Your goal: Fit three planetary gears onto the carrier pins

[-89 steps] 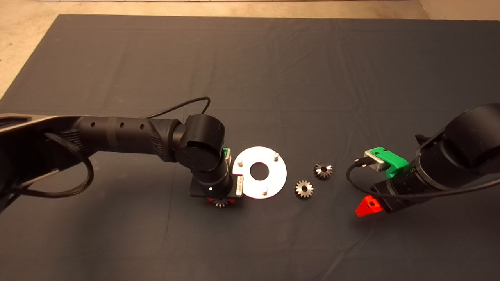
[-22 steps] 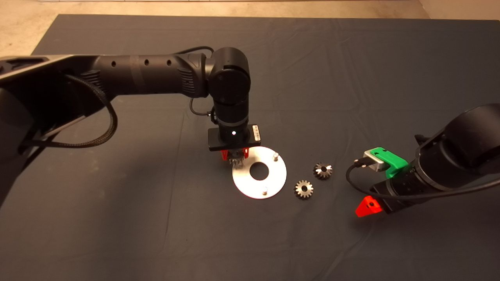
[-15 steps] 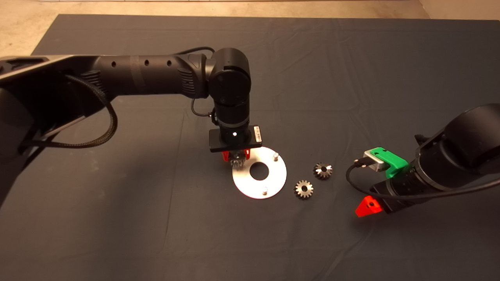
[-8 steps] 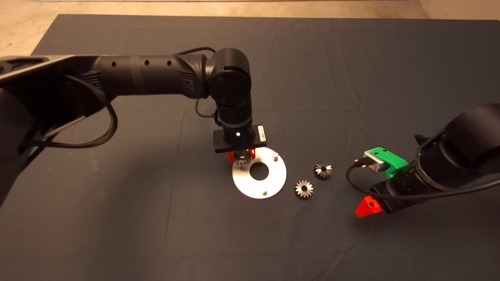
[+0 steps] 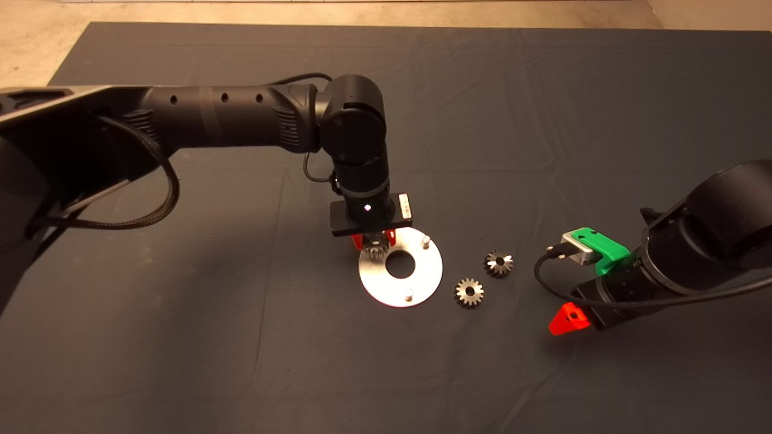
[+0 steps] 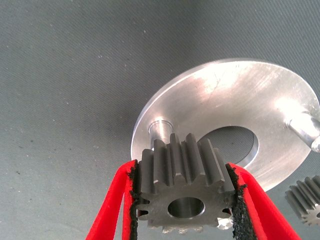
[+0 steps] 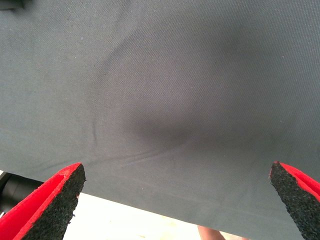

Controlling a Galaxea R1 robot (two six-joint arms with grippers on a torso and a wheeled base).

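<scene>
Left end effector point(image 5: 373, 241), clamped on one planetary gear point(image 6: 182, 187), has edged sideways to hover above the near carrier pin point(image 6: 161, 130), seating pending; right end effector point(image 7: 175, 205) parked wide open.

A robotics lab or workshop bench: a dark mat point(image 5: 543, 90) covers the tabletop, pale bare floor point(image 5: 36, 54) beyond it, black robot arms point(image 5: 217, 117) reaching in.

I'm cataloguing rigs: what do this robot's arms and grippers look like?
Both arms are black and tubular with round joints and black cables. The left gripper and right gripper have red jaws with black pads; the right wrist carries a green mount.
</scene>
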